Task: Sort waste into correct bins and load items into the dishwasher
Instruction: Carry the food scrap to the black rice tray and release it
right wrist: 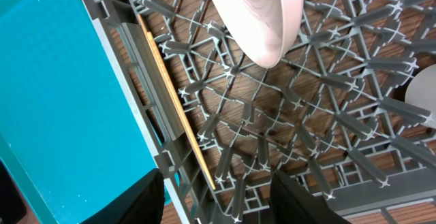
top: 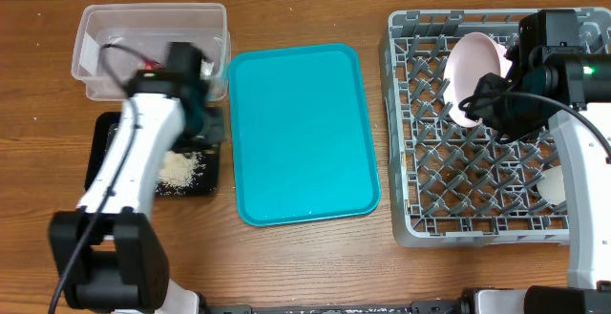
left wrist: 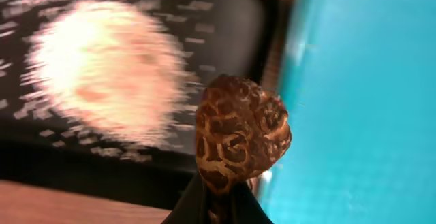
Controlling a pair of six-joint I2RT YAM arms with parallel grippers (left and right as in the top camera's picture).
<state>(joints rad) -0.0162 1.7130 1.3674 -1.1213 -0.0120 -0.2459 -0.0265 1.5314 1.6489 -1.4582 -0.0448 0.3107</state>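
The brown food lump (left wrist: 242,132) is pinched tight in the left jaws, above the border between the black tray (left wrist: 82,163) and the teal tray (left wrist: 368,101). White rice-like scraps (left wrist: 109,67) lie in the black tray. The clear tub (top: 95,28) stands just behind it on the bench (top: 305,257). On the other side, the plate (right wrist: 255,13) stands on its edge in the grey dish rack (right wrist: 327,115). The right jaws hang over the rack, parted, with nothing between them.

- A wooden table (top: 305,257) is being used to carry four containers.
- A clear tub (top: 153,9) is being supported at far left.
- A black tray (top: 95,166) is being borne just nearer.
- A teal tray (top: 301,133) is being carried mid-table.
- A grey dish rack (top: 396,133) is being supported at right.
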